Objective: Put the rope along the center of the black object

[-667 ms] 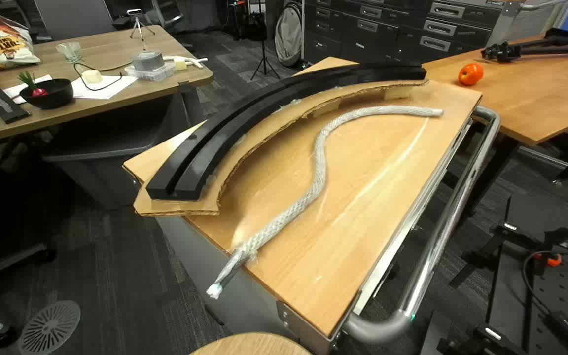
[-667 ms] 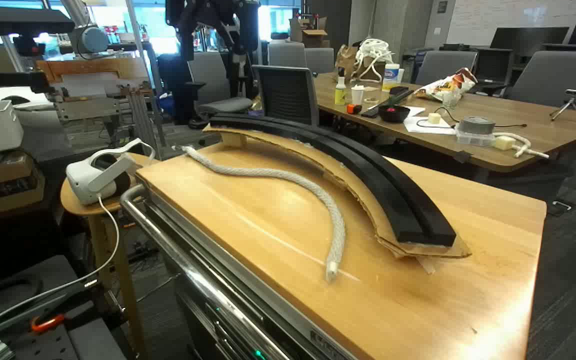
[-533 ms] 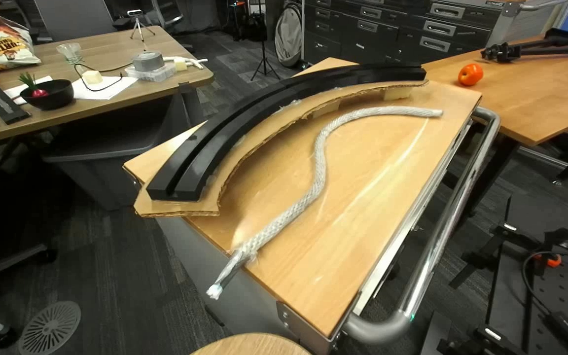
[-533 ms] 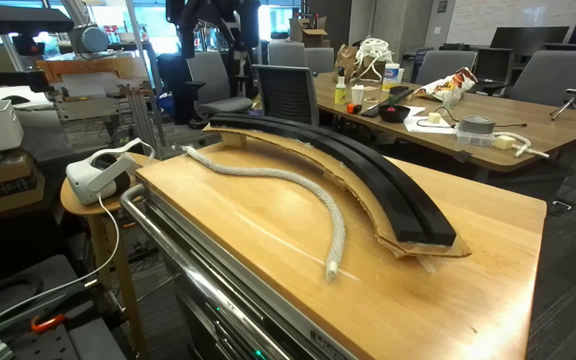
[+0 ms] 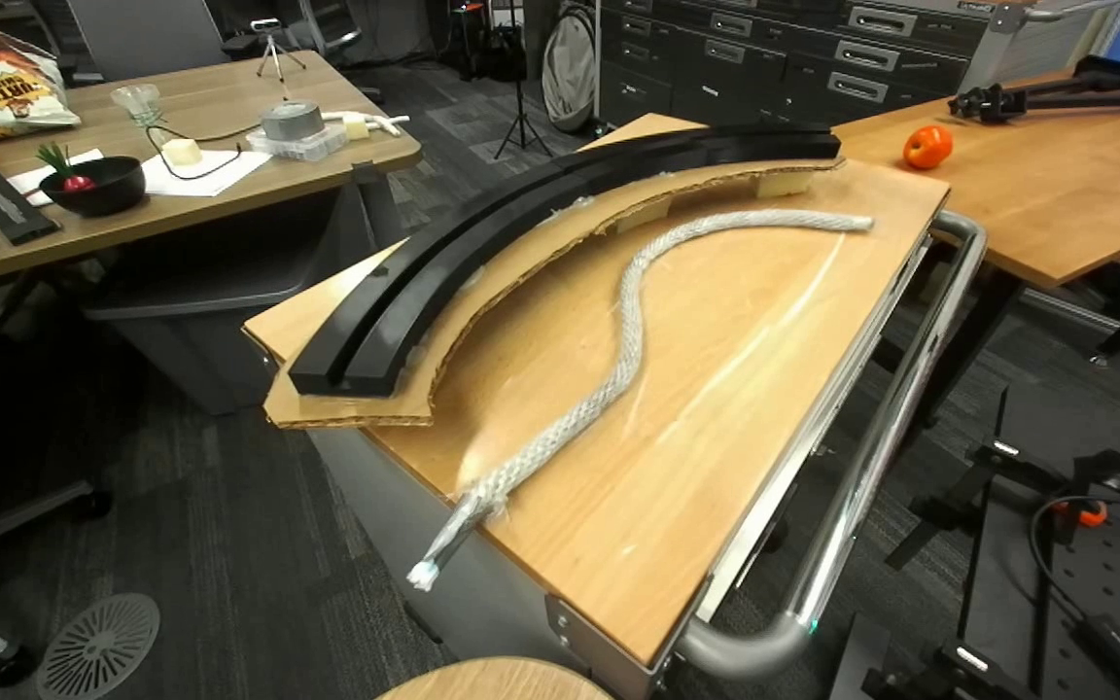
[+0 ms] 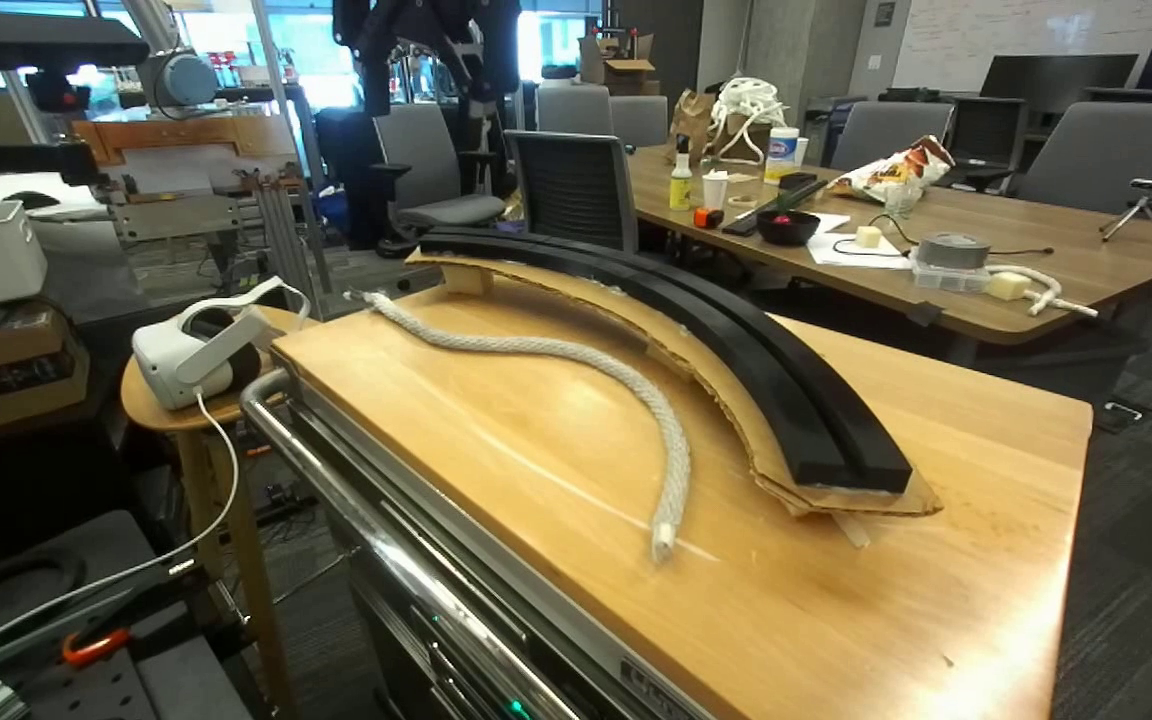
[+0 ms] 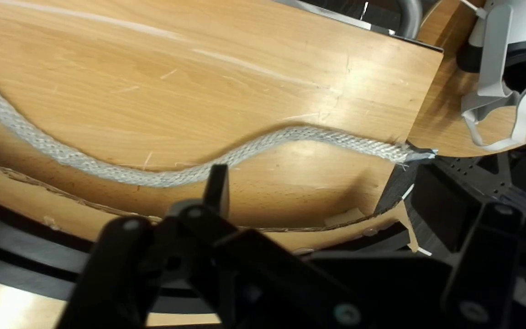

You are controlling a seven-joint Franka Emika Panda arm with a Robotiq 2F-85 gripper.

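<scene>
The end effector (image 7: 327,189) hangs spread and holding nothing, worktop (image 5: 657,525) and cardboard (image 7: 21,196) showing between its fingers; how high it is I can't tell. The rope (image 5: 631,321) lies loose on the worktop, inside the curve of the black track (image 5: 502,233), with none of it in the groove (image 5: 363,335), so to my eye the laying hasn't started.

What bothers me first is the rope's tail, near the end of the black track where the cardboard juts past the worktop. That tail pokes out over the side too, and a bump instead of a clean pinch could send more after it. In the wrist view the rope seems to run just beyond the fingertips, so closing too soon might nip nothing, or catch the cardboard under the black track. That ragged lip, raised on small props (image 6: 466,281) along the black track's inner side, could snag the frayed strands on the way across.

Then there's the shape. One stretch bends against the black track's arc, so a single grip would likely twist the remainder out. The groove also looks slim for the rope: without pressing, it may ride on top and roll off.
</scene>
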